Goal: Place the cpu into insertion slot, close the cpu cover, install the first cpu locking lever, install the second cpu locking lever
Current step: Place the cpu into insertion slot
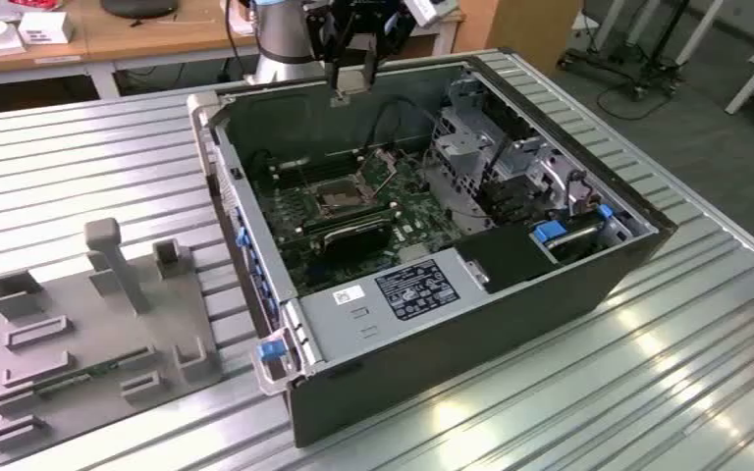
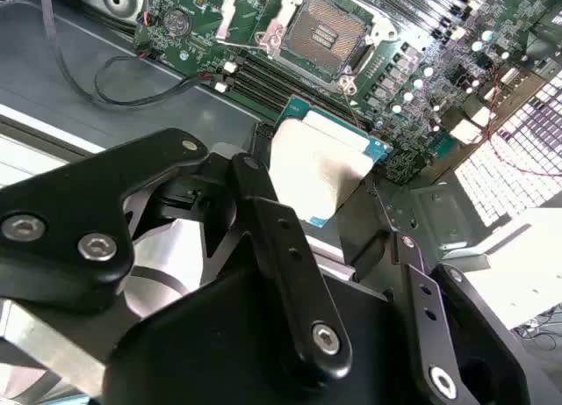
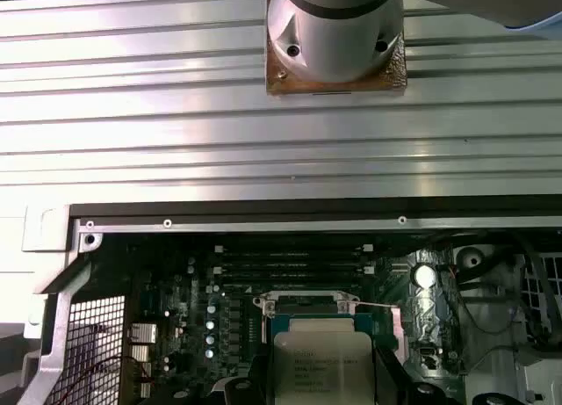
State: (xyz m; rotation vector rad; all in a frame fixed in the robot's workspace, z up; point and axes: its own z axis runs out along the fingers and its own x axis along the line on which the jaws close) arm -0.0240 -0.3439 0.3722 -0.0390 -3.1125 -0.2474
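Note:
My gripper (image 1: 349,80) hangs above the back wall of the open computer case (image 1: 482,324), shut on the cpu (image 1: 347,95). In the second wrist view the cpu (image 2: 320,163) is a pale square chip with a teal edge, pinched between the black fingers (image 2: 263,212). The first wrist view looks onto the cpu's printed face (image 3: 320,361). The insertion slot (image 1: 342,199) lies open on the green motherboard, well below the chip; its dark pin field shows in the second wrist view (image 2: 322,32). The cpu cover (image 2: 244,8) stands flipped up beside the socket.
Long black memory slots (image 2: 263,80) run beside the socket. A black cable (image 2: 132,93) loops over the case floor. A drive cage and metal brackets (image 1: 509,167) fill the case's right side in the exterior view. A grey fixture tray (image 1: 89,334) sits on the ribbed table to the left.

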